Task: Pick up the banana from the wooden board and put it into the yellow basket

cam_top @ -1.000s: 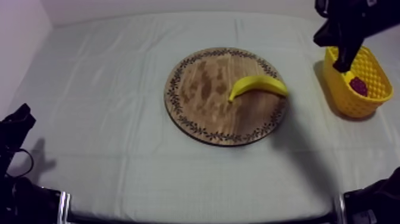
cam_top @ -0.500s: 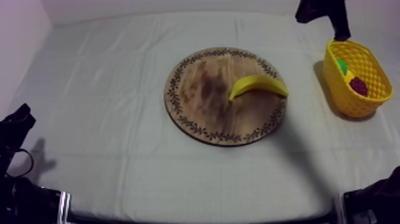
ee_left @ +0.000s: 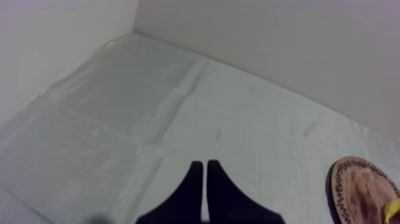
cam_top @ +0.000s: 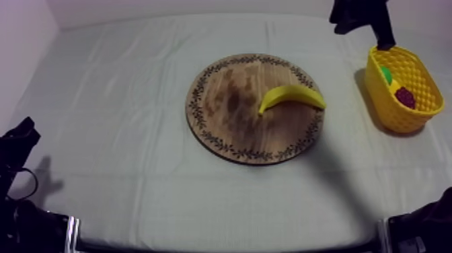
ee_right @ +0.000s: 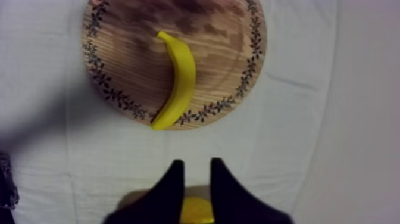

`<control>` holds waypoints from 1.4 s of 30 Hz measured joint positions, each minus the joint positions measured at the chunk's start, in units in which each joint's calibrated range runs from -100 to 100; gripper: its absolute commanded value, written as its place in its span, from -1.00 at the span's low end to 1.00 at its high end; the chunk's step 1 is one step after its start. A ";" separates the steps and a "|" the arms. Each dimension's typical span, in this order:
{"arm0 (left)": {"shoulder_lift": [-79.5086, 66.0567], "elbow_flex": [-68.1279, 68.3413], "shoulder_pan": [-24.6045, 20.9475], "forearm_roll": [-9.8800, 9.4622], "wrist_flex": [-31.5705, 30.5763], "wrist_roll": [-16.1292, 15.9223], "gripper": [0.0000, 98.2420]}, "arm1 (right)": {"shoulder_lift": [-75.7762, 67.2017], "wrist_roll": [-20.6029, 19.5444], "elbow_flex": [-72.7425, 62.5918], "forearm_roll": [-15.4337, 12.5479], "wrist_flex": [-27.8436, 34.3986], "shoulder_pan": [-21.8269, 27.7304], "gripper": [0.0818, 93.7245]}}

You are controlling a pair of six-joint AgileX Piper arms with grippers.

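1. Yellow banana (cam_top: 291, 98) lies on the wooden board (cam_top: 229, 101), at the side nearest the yellow basket (cam_top: 393, 114).
2. The basket wall half hides a green fruit (cam_top: 385, 74) and a purple fruit (cam_top: 405, 97); I cannot tell their kinds.
3. The right gripper (ee_right: 196, 179) has its fingers apart and empty, above the basket's far end. The yellow patch beneath them is too cut off to name.
4. The left gripper (ee_left: 205, 179) has its fingers together, low over the cloth (cam_top: 121, 101).
5. A second ago the right arm hung high over the basket. It has since risen, uncovering the green fruit. The banana is unmoved.

Smooth, glossy banana (cam_top: 292, 97) on grained wooden board (cam_top: 229, 101); matt creased cloth (cam_top: 114, 134); latticed plastic basket (cam_top: 393, 111).
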 measured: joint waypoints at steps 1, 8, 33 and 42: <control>0.00 0.00 0.00 0.00 0.00 0.00 -1.00 | 0.00 -0.41 0.07 0.29 0.00 0.00 0.05; 0.00 0.00 0.00 0.00 0.00 0.00 -1.00 | 0.12 -1.34 0.55 1.07 0.08 -0.49 0.34; 0.00 0.00 0.00 0.00 0.00 0.00 -1.00 | 17.24 -2.78 8.53 0.55 -13.94 -0.81 0.53; 0.00 0.00 0.00 0.00 0.00 0.00 -1.00 | 27.23 -2.52 7.18 0.84 -20.73 0.01 0.51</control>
